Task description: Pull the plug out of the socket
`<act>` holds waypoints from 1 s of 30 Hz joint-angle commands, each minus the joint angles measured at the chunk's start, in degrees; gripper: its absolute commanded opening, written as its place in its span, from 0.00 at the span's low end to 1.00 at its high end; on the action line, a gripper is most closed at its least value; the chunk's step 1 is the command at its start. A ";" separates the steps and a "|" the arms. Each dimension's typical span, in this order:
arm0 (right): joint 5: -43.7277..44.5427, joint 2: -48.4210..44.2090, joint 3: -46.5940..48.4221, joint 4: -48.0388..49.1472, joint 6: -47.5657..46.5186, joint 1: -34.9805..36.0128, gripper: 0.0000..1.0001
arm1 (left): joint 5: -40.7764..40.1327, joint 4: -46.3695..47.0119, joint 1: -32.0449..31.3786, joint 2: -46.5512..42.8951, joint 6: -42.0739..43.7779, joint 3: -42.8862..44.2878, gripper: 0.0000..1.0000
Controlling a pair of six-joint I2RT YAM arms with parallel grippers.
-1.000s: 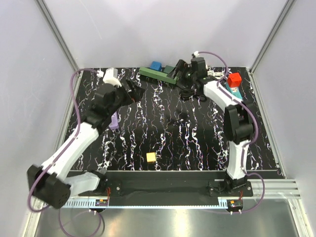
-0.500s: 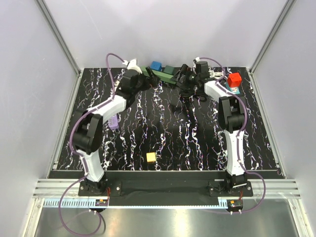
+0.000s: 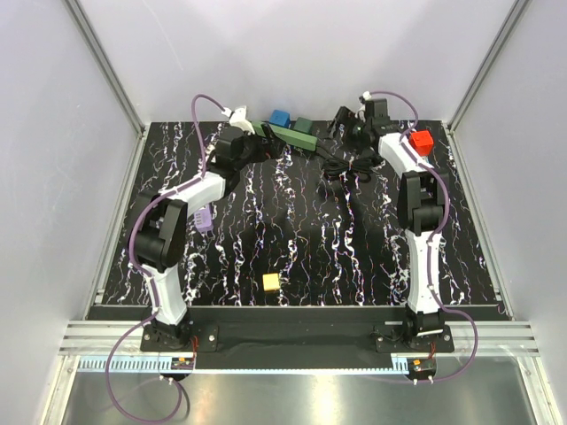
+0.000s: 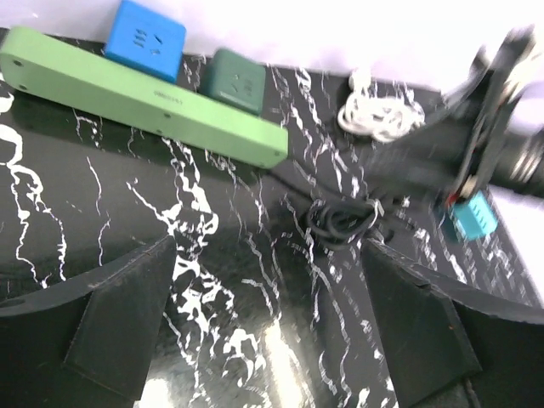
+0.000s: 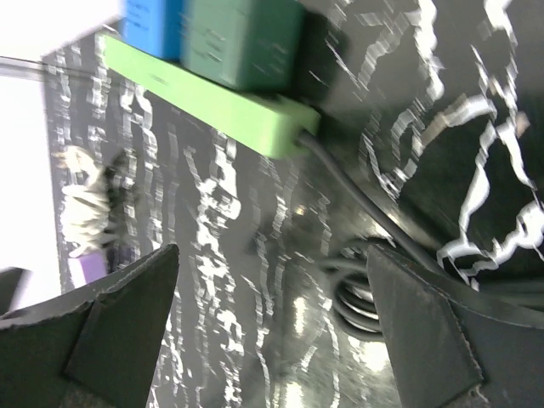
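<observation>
Plugs: one blue [image 3: 280, 117], one dark green [image 3: 304, 125], seated side by side on a green power strip [image 3: 285, 135] at the far edge of the table [image 3: 292, 239]. Both are fully seated. Strip lies flat, at a slant to the back wall.

Left gripper [image 3: 263, 146]: just beside the strip's left end, jaws wide, holding nothing. Its wrist view shows the strip [image 4: 144, 98] ahead with the blue plug [image 4: 144, 38] and green plug [image 4: 238, 78] on its far side; both fingers [image 4: 93, 314] are apart from it.

Right gripper [image 3: 341, 122]: near the strip's right end, jaws wide, empty. Wrist view is blurred; the green plug [image 5: 242, 38] and blue plug [image 5: 153, 17] are visible on the strip [image 5: 212, 102], clear of the fingers [image 5: 425, 314].

Black cable [image 5: 357, 204] runs from the strip's end into a loose coil [image 3: 341, 168] on the table, between the two grippers.

Also present: red block [image 3: 421, 142] at the far right, yellow cube [image 3: 270, 282] near the front, purple piece [image 3: 204, 219] beside the left arm, white cord bundle [image 4: 374, 115].
</observation>
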 commanded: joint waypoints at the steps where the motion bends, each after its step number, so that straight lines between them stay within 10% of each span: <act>1: -1.45 1.93 7.76 -3.42 -1.55 0.74 0.96 | 4.37 3.27 0.58 0.34 5.23 -1.35 0.93; 14: 3.29 14.33 22.72 -4.91 12.51 3.81 0.92 | 6.25 9.97 6.91 -1.76 1.28 -9.25 0.90; 30: 15.50 6.77 15.07 -5.61 29.31 6.54 0.92 | 2.01 12.43 7.09 -4.22 3.13 -14.18 0.90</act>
